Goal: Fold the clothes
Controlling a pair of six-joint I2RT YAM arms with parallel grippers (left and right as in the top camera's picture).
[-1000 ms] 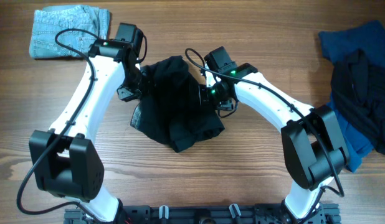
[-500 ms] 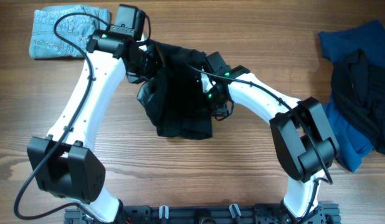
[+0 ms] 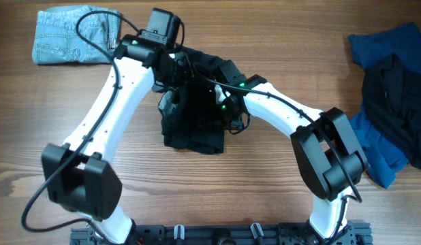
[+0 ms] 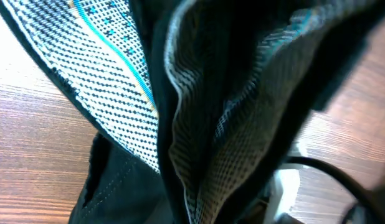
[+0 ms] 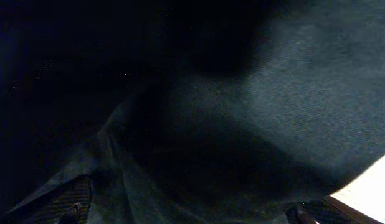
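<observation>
The black shorts [image 3: 193,112] lie bunched at the middle of the table, their far edge raised. My left gripper [image 3: 174,67] is at that raised edge and shut on the black shorts. The left wrist view is filled by their mesh lining [image 4: 118,68] and dark folds, which hide the fingers. My right gripper [image 3: 216,102] is pushed into the shorts from the right, under the cloth. In the right wrist view dark fabric [image 5: 292,93] covers nearly everything. Only two fingertips [image 5: 73,211] show, at the bottom corners and wide apart, so the gripper [image 5: 186,214] is open.
Folded pale-blue denim shorts [image 3: 74,35] lie at the far left corner. A pile of a dark blue garment [image 3: 381,44] and a black garment [image 3: 401,95] sits at the right edge. Bare wood [image 3: 210,190] lies in front of the shorts.
My left gripper has carried the shorts' edge right and away, drawing the heap into a narrower, taller shape. My right gripper has slid left, deeper under the fabric.
</observation>
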